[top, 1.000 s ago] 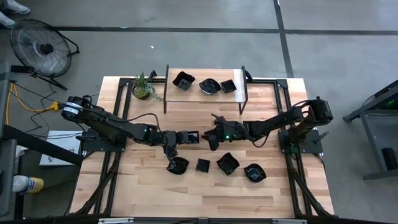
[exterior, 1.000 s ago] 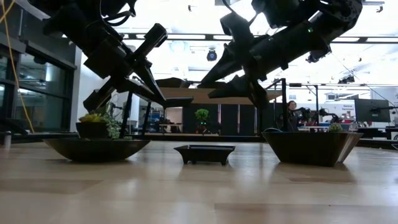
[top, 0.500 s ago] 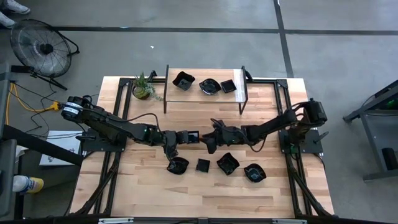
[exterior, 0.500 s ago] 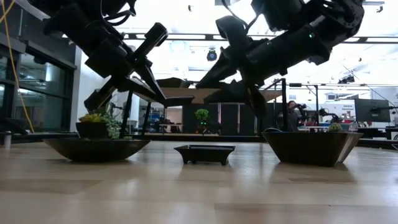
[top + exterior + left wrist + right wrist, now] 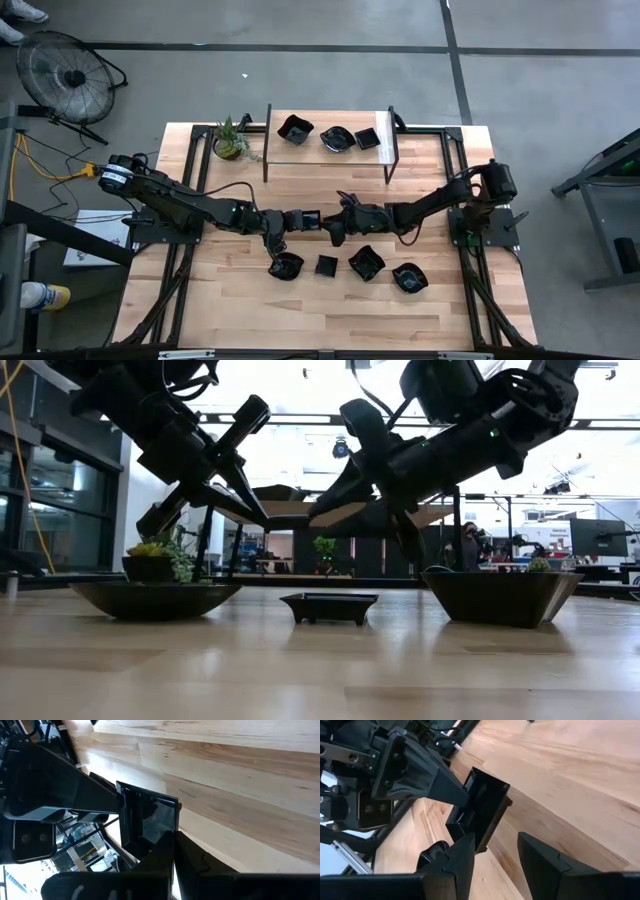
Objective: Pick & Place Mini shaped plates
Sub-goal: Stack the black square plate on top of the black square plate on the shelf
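Item: square mini plate (image 5: 310,218), glossy black, pinched by one rim in the fully closed left gripper (image 5: 296,219) and held above the table (image 5: 300,310) centre; right gripper (image 5: 330,225), jaws spread and empty, sits just at its 3 o'clock side. Judged light, rigid, slick and chippable; best taken across the free rim opposite the left fingers (image 5: 165,851). Four more plates lie toward 6 o'clock, three on the shelf (image 5: 300,150) at 12 o'clock.
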